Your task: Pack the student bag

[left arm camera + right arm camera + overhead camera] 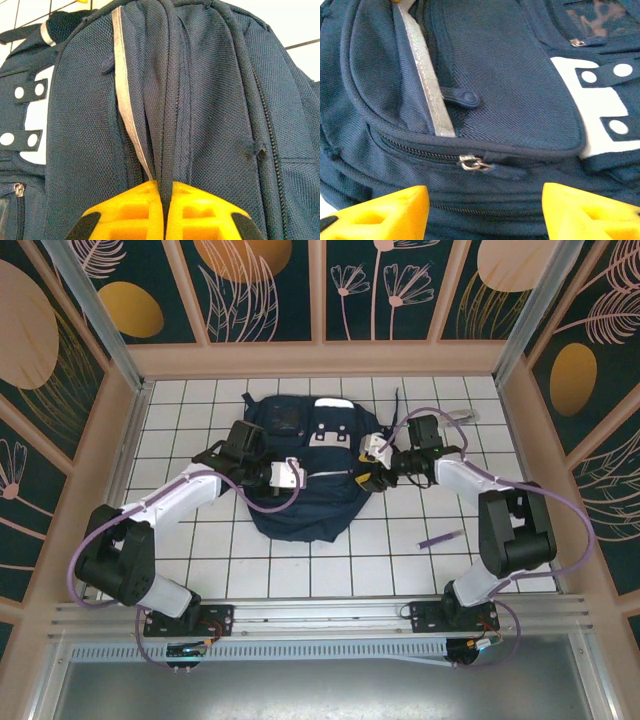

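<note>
Left gripper (pixel 165 212) clamped on a raised fold of the bag (pixel 210 110), its yellow fingers (pixel 125 212) pressed together with the fabric ridge between them. Right gripper (pixel 484 207) has its jaws wide apart against the bag's other side, a zip pull (pixel 472 163) just ahead between the fingers. Bag lies flat mid-table (pixel 330 560), nearer the far wall; a thin purple stick (pixel 440 538) lies apart on the tiles by the right arm.

The student bag (pixel 215 100) is coarse-woven matt cloth (its stripe (pixel 125 100) smoother, with a slight sheen); the zip pull (pixel 472 163) is shiny metal, the left gripper (pixel 165 195) matt yellow plastic.
</note>
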Robot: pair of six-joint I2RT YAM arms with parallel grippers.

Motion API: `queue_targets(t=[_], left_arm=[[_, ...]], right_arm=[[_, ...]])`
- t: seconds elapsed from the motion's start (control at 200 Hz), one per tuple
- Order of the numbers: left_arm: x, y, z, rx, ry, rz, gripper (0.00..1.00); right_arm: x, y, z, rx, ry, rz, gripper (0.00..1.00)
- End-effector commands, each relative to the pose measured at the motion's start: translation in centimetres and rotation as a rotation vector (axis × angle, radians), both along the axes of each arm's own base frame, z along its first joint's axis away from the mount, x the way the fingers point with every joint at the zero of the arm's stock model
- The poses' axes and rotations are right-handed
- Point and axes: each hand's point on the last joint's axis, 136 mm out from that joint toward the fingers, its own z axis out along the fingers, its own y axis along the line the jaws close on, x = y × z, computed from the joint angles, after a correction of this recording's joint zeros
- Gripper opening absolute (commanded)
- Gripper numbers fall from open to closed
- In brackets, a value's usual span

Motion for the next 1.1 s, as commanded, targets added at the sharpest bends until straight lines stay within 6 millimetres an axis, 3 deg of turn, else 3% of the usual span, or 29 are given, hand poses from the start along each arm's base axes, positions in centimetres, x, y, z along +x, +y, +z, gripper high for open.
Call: queue_targets(t=[0.0,0.225,0.34,0.43,0.535,0.821,0.956,1.091], left_arm=[[-1.0,-1.8,3.8,-0.161,-0.076,-0.121,0.00],[-1.1,-1.8,3.8,-0.171,-0.074,-0.122,0.00],[-0.9,-1.9,3.8,-0.176,-0.071,-0.110,0.00],[-0.6,-2.0,4.1,-0.187,-0.075,-0.094,0.00],[0.1,-1.9,3.9,-0.179,-0.068,-0.055,0.00],[1.6,-1.9,3.9,-0.188,-0.060,0.017,0.00],[2.2,-2.0,2.8,-0.159,-0.012,0.039,0.00],[2.4,-2.4,3.0,-0.204,-0.019,0.047,0.00]], right_arm=[[-0.3,1.1,0.2,0.016,0.001,0.064,0.58],[-0.6,1.8,-1.1,0.004,0.033,0.076,0.47],[-1.0,1.7,-0.8,0.008,0.021,0.083,0.31],[-1.7,1.7,-0.7,0.001,0.013,0.093,0.12],[-2.5,1.4,-0.4,-0.012,0.012,0.106,0.00],[-4.4,0.9,0.6,-0.071,0.008,0.113,0.00],[-6.4,2.9,1.4,-0.032,0.017,0.176,0.00],[-8.2,5.4,2.5,0.024,0.039,0.253,0.00]])
